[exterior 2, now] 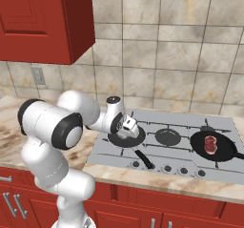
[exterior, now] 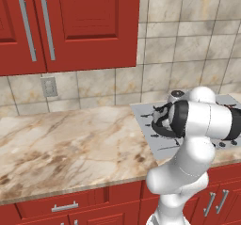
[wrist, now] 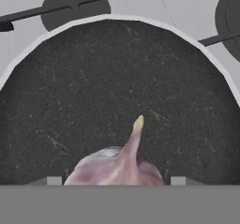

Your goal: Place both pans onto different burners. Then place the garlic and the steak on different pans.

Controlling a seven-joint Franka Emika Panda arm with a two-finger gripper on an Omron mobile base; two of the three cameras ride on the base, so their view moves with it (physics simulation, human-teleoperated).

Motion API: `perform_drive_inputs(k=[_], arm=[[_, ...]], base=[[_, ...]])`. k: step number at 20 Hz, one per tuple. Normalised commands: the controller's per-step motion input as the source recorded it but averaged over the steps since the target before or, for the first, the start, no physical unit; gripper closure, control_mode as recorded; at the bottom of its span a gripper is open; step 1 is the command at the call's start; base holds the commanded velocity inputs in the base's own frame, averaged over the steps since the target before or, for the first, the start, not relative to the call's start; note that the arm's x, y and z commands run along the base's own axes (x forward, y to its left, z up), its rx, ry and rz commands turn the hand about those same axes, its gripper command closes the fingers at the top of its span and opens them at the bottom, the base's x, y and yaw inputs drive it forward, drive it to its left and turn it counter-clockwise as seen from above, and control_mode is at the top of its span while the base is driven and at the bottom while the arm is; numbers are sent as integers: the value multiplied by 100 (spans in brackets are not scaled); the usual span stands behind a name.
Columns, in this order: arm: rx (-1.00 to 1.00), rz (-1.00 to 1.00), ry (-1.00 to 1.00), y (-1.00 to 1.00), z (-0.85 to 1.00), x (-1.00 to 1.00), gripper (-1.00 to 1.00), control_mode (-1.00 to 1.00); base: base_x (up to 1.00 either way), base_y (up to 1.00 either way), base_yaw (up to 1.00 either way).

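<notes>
marble counter (exterior: 70, 144), silver cooktop (exterior 2: 157, 150), tiled wall (exterior 2: 157, 55)

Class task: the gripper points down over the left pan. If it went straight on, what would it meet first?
Probably the garlic between its jaws, then the floor of the left pan; depth is unclear.

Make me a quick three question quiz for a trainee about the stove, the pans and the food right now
1. True or false: the steak lies in the right pan.
2. What lies in the left pan under the gripper? A) garlic B) steak C) nothing
3. What sits between the two pans on the cooktop?

Key: 1 true. 2 A, the garlic. 3 the centre burner, bare.
</notes>
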Motion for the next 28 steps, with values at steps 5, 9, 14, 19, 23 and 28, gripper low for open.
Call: perform_drive_inputs(k=[5,9,14,19,23,28], arm=[[0,0,0,0,-30,17,100,-100],[0,0,0,0,-18,12,-100,-100],[0,0,0,-4,23,0,-100,-100],[0,0,0,0,55,0,-100,-100],[0,0,0,0,57,-6,-100,-100],[0,0,0,0,66,-37,-100,-100]], base=[[0,0,0],[0,0,0],[0,0,0],[0,0,0],[0,0,0],[0,0,0]])
